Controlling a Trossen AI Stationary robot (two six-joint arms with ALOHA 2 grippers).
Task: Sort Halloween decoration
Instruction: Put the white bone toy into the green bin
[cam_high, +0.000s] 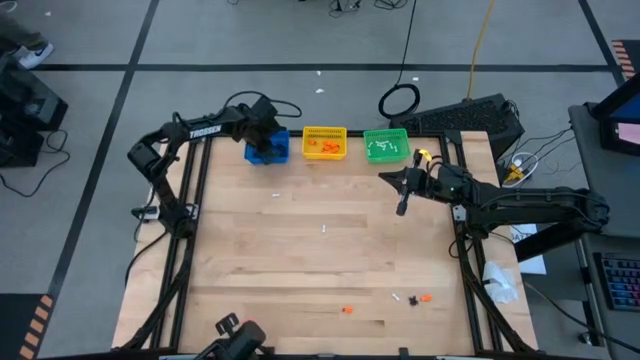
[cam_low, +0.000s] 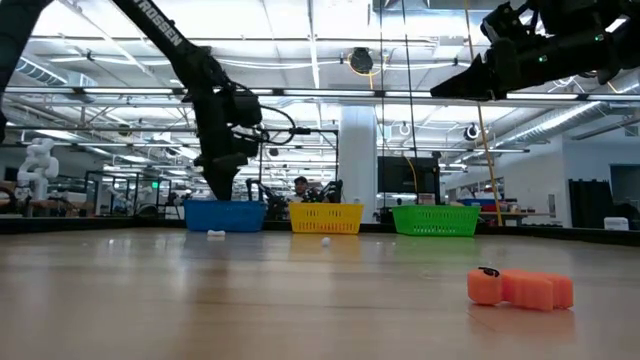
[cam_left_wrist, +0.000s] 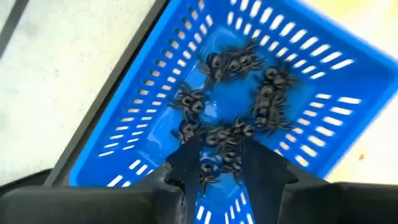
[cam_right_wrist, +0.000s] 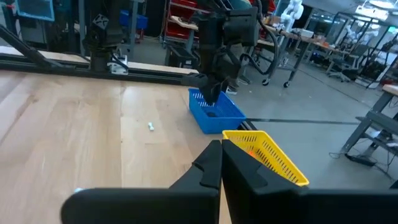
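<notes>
Jaws of the left gripper (cam_high: 268, 137) hover over the blue bin (cam_high: 266, 150) at the worktop's (cam_high: 300, 260) far edge; the right gripper (cam_high: 402, 205) hangs above the worktop, pinched shut and empty. Low view: an orange trinket (cam_low: 520, 288) lies near the front. Left wrist view: its jaws stand parted above the black spiders (cam_left_wrist: 239, 99) in the bin, gripping none. Right wrist view: closed fingers (cam_right_wrist: 208, 165), yellow bin (cam_right_wrist: 267, 155) beyond.
</notes>
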